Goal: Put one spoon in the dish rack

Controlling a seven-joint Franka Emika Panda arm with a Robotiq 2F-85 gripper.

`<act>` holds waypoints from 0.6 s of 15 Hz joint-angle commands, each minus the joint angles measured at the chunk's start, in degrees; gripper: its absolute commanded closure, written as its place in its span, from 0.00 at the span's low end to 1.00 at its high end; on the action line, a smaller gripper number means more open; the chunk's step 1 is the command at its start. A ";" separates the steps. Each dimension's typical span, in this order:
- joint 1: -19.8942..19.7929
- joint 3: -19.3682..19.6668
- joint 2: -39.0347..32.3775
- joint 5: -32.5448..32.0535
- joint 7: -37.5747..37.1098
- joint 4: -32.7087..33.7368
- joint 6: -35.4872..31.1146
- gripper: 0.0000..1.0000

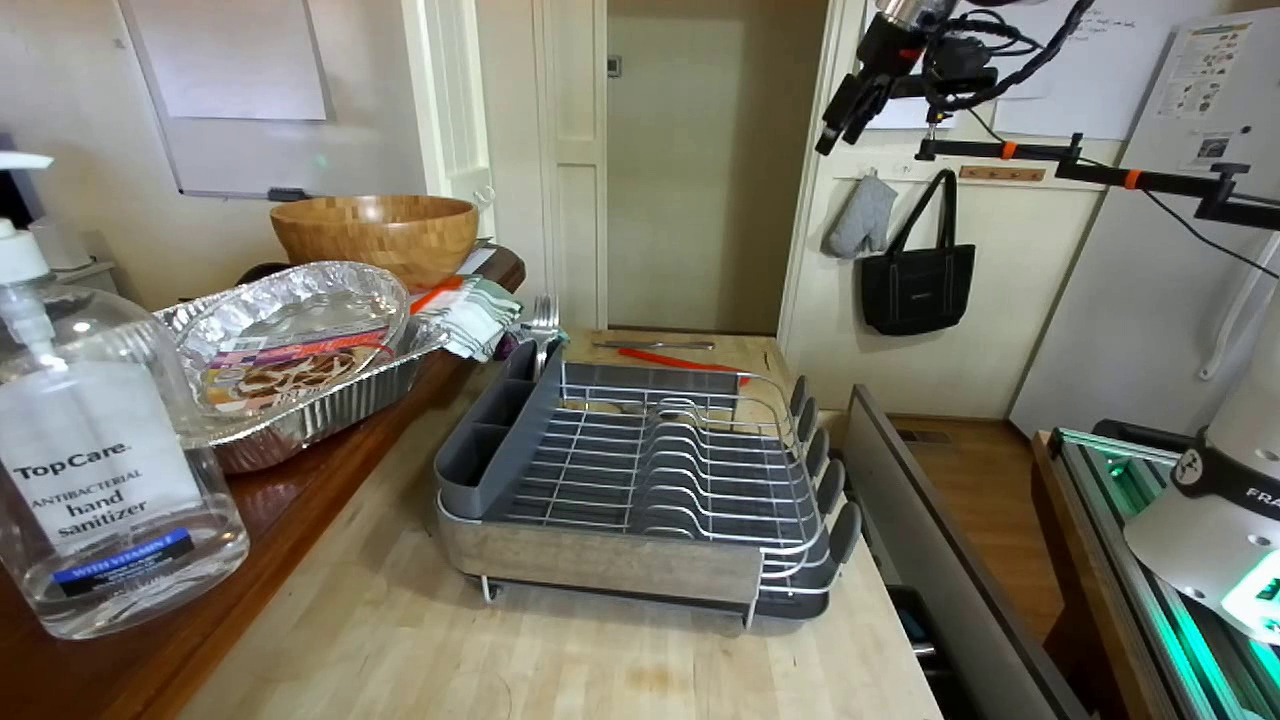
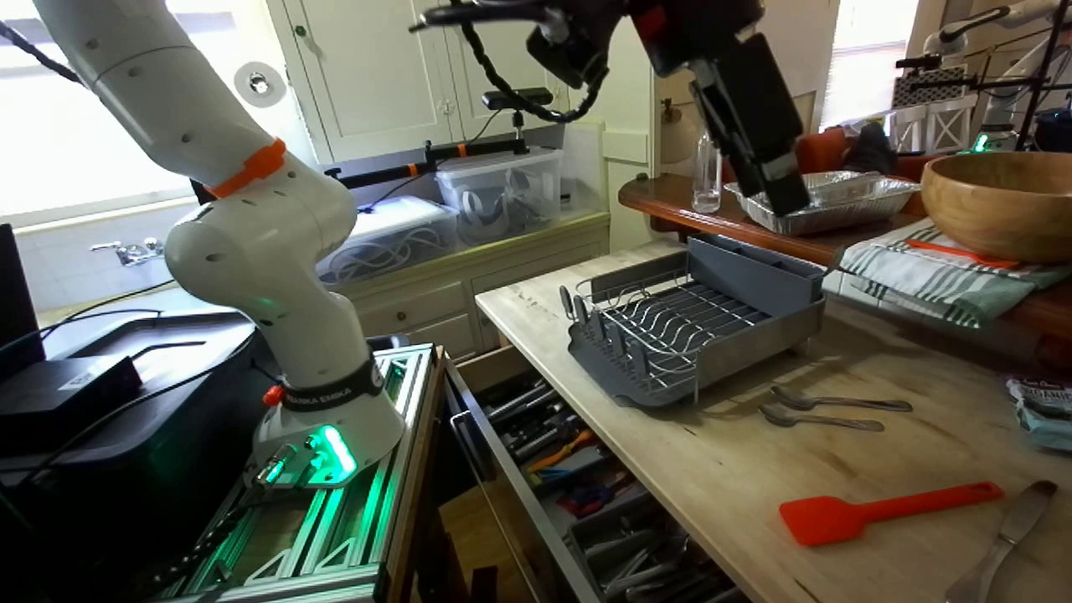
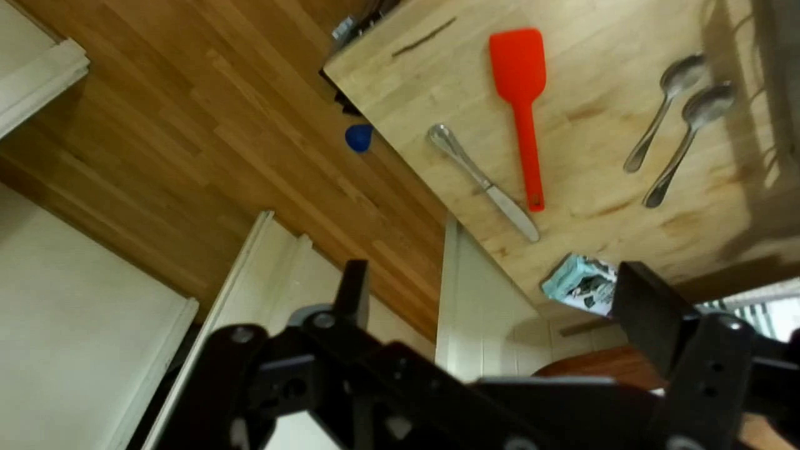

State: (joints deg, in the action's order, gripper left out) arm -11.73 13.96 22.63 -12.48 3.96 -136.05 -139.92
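Note:
Two silver spoons lie side by side on the wooden table: a spoon (image 3: 706,106) and a second spoon (image 3: 681,74) in the wrist view. They also show in an exterior view as a spoon (image 2: 837,404) and a spoon (image 2: 821,419) beside the rack. The dish rack (image 1: 600,565) of silver wire in a dark grey tray stands on the table; it shows in both exterior views (image 2: 754,335). My gripper (image 3: 494,269) is open and empty, high above the table and apart from spoons and rack; it shows in both exterior views (image 1: 835,145) (image 2: 783,188).
A red spatula (image 3: 520,72), a table knife (image 3: 484,181) and a teal packet (image 3: 581,284) lie on the table. Fork tines (image 1: 545,312) stick up at the rack's caddy. An open drawer (image 2: 536,536) of utensils adjoins the table. A foil pan (image 2: 821,205) and wooden bowl (image 2: 1001,205) stand behind.

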 commanded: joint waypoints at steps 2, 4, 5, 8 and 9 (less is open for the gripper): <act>1.73 1.80 -10.32 10.33 -0.19 1.60 -14.76 0.00; 3.67 2.19 -13.61 18.26 1.03 2.47 -17.42 0.00; 8.01 4.91 -14.49 23.94 2.90 2.75 -18.05 0.00; 6.44 2.51 -13.69 24.66 3.31 1.92 -16.99 0.00; 7.64 2.86 -14.20 26.11 3.63 2.36 -16.99 0.00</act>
State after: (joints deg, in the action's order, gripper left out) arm -1.78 19.15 8.48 13.16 7.35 -133.72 -157.05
